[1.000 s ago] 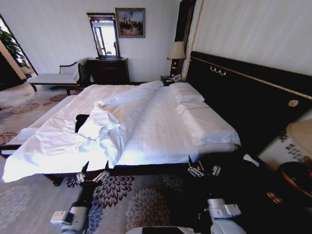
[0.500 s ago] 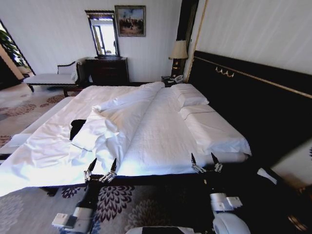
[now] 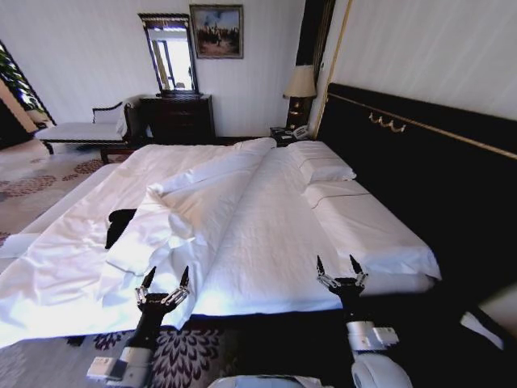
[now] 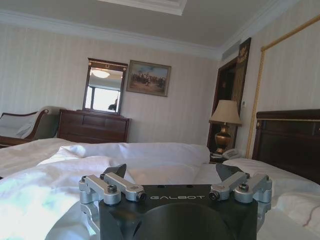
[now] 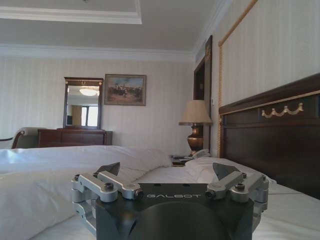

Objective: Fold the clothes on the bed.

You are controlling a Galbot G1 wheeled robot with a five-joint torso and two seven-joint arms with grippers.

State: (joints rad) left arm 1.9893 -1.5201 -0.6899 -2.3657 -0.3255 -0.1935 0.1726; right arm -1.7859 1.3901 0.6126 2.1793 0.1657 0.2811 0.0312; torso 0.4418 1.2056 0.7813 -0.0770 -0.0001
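White bedding: your head camera looks down on a large bed (image 3: 266, 234) with white sheets, seen from its long side edge, with the dark headboard (image 3: 420, 162) on your right.
Duvet: you see a white duvet (image 3: 182, 214) rumpled and folded back over itself on the left half of the bed, its edge hanging over the near side.
Clothes: your target, the T-shirt (image 3: 119, 224), shows as a small black patch on the left part of the bed, partly tucked under the folded duvet; no lettering can be made out from here.
Pillows: white pillows (image 3: 323, 166) lie flat against the headboard on your right.
Left gripper: your left gripper (image 3: 164, 280) hovers at the near edge of the bed over the hanging duvet, well apart from the shirt. Its two fingers are spread wide and hold nothing.
Left wrist view: you see the same gripper (image 4: 172, 172) with fingers parted, looking low across the mounded duvet (image 4: 60, 175).
Right gripper: your right gripper (image 3: 339, 267) hovers at the near edge over the smooth sheet, right of centre. Its fingers are also spread wide and empty.
Right wrist view: you see that gripper (image 5: 167, 170) open above the flat sheet, with the headboard (image 5: 270, 130) alongside.
Far wall: a dark dresser (image 3: 179, 118) with a mirror (image 3: 168, 55), a framed painting (image 3: 216, 31), and a lamp (image 3: 301, 85) stand beyond the bed.
Bench: a white-cushioned bench (image 3: 77, 131) sits at far left.
Floor: patterned carpet (image 3: 190, 360) lies under your arms.
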